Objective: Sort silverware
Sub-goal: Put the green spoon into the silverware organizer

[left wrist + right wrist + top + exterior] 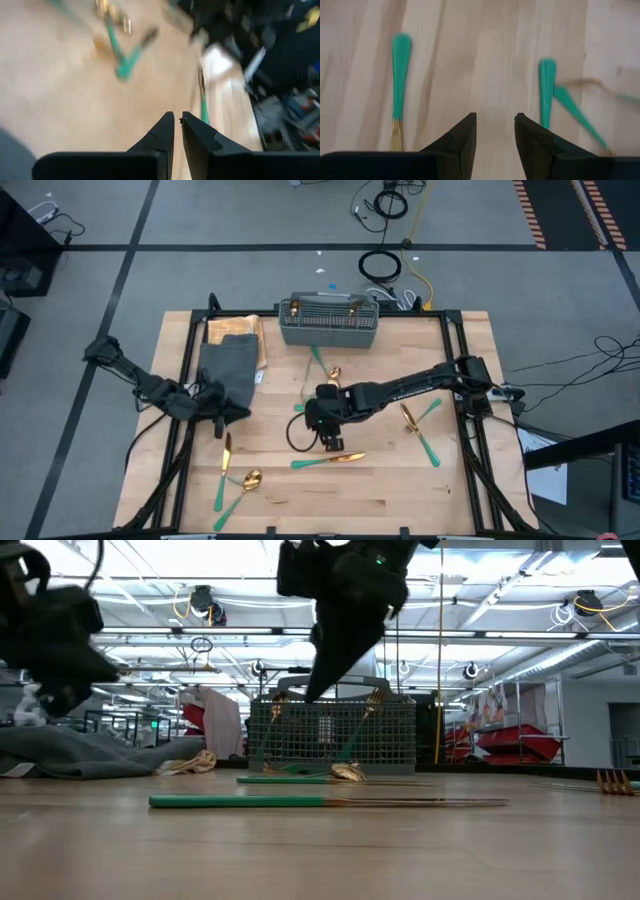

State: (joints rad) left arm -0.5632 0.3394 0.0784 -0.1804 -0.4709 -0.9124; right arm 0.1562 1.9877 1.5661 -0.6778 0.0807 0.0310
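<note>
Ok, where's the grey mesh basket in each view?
High view: mesh basket at the table's far edge, centre.
Low view: mid-picture, at the table's far side.
Left wrist view: not in it.
Right wrist view: not in it.
Shared landmark: the long teal-handled utensil lying crosswise before the basket, in high and low views.

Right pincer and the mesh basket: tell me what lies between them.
In the high view, a teal-handled gold spoon lies on the table between the right pincer and the mesh basket.
</note>
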